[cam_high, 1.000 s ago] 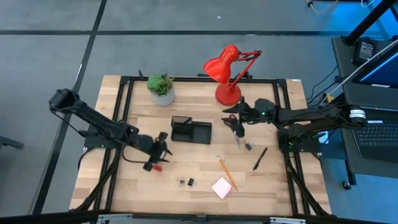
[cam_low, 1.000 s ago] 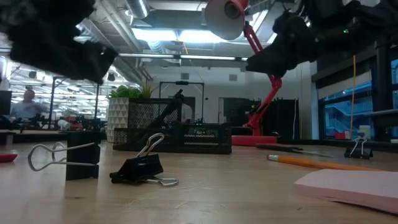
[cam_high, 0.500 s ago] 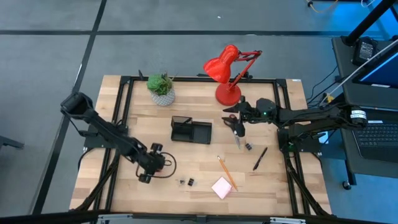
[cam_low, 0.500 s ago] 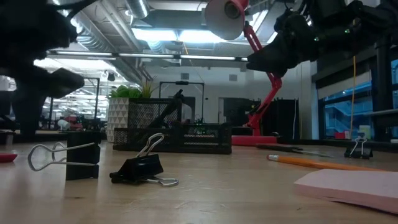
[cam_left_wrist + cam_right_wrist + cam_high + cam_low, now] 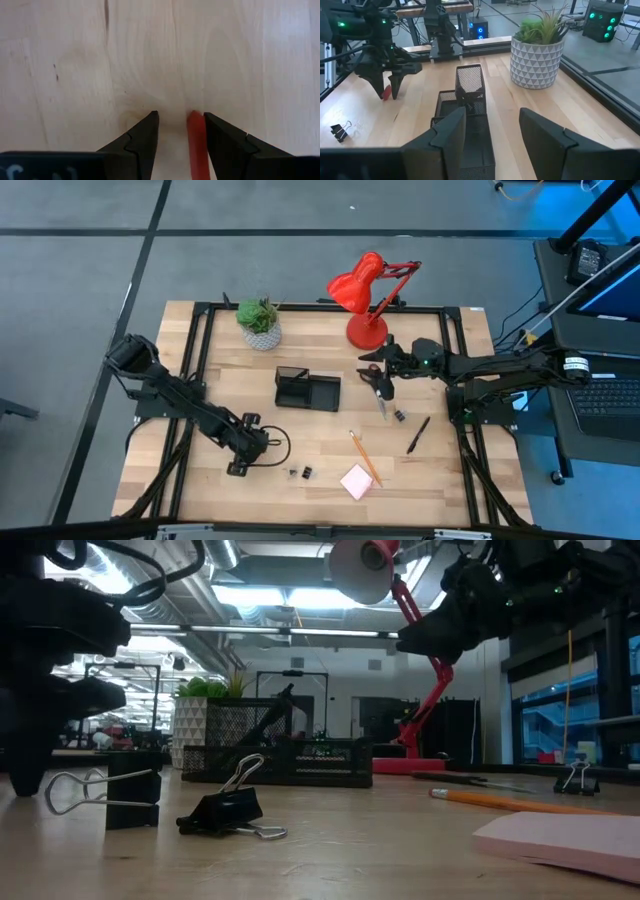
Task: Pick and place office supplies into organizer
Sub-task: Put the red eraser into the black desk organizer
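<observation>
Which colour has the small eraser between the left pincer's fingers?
Red eraser; the left wrist view shows it best.

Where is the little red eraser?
The red eraser lies on the wooden table, between the left gripper's open fingers, left of the black binder clips.

Wooden table [image 5: 310, 430] on a black frame, standing on grey floor [image 5: 250, 240] crossed by dark seam lines. A laptop [image 5: 605, 400] sits on a dark side desk at the right edge. Low view: open workshop hall, exposed ducts and strip lights [image 5: 270, 595] overhead, blue-lit window [image 5: 560, 720] at right, distant workbenches at left.
</observation>
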